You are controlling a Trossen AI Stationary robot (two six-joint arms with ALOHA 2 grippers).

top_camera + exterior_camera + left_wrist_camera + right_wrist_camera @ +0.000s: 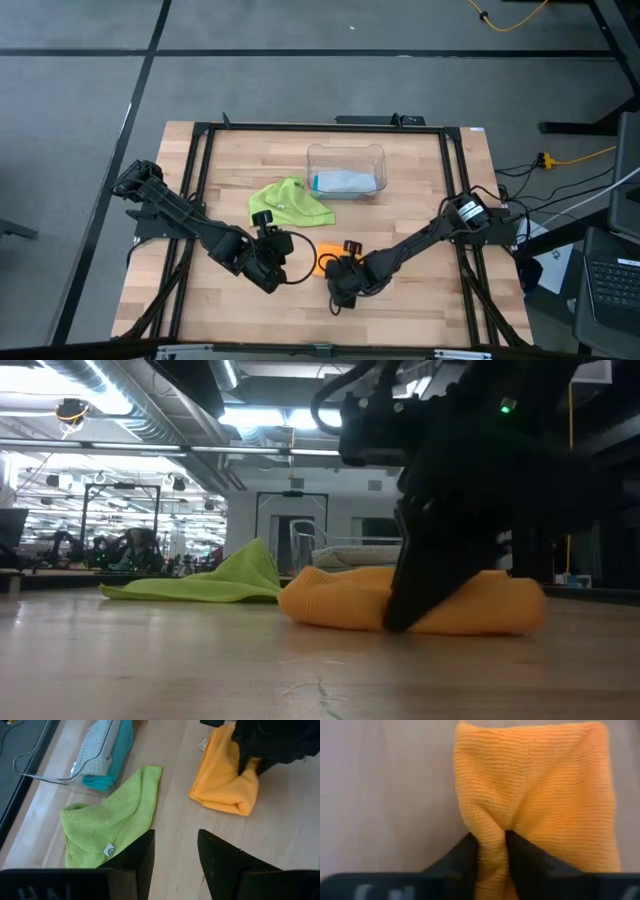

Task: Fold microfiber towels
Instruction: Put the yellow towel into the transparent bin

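Right gripper is clenched on the near edge of the orange towel, whose length runs straight ahead of it. Left gripper hovers released just beside, nearer the lime green towel.

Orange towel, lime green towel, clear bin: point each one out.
orange towel (225,780), left wrist view, middle of the folded cloth.
lime green towel (107,822), left wrist view, centre of the cloth.
clear bin (345,153), high view, far rim.
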